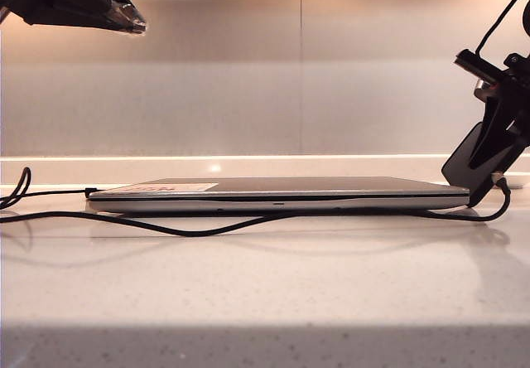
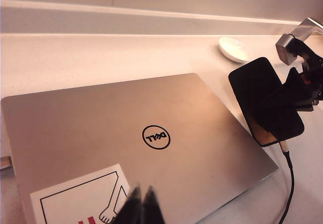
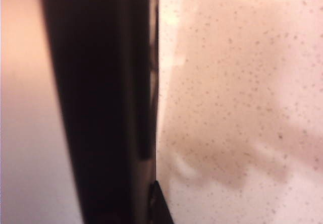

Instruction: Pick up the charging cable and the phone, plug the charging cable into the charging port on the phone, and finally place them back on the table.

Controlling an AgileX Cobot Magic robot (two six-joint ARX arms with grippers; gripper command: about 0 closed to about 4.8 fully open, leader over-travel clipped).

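The black phone [image 1: 465, 162] hangs tilted at the right end of the laptop, with my right gripper [image 1: 499, 134] shut on its upper part. The charging cable [image 1: 207, 230] runs across the table [image 1: 265, 293] in front of the laptop and curves up to the phone's low end. Its plug [image 2: 284, 146] sits in the charging port there. In the left wrist view the phone [image 2: 256, 90] and right gripper [image 2: 299, 89] are beyond the laptop's corner. In the right wrist view the phone [image 3: 101, 108] shows edge-on beside one finger [image 3: 160, 210]. My left gripper [image 2: 142, 192] hovers shut and empty above the laptop, high at the exterior view's left [image 1: 124, 16].
A closed silver laptop [image 1: 273, 192] with a white sticker [image 2: 81, 199] lies across the table's middle. A second thin black cord [image 1: 45, 192] ends at a black plug by the laptop's left end. A small white dish [image 2: 234, 49] sits near the back wall.
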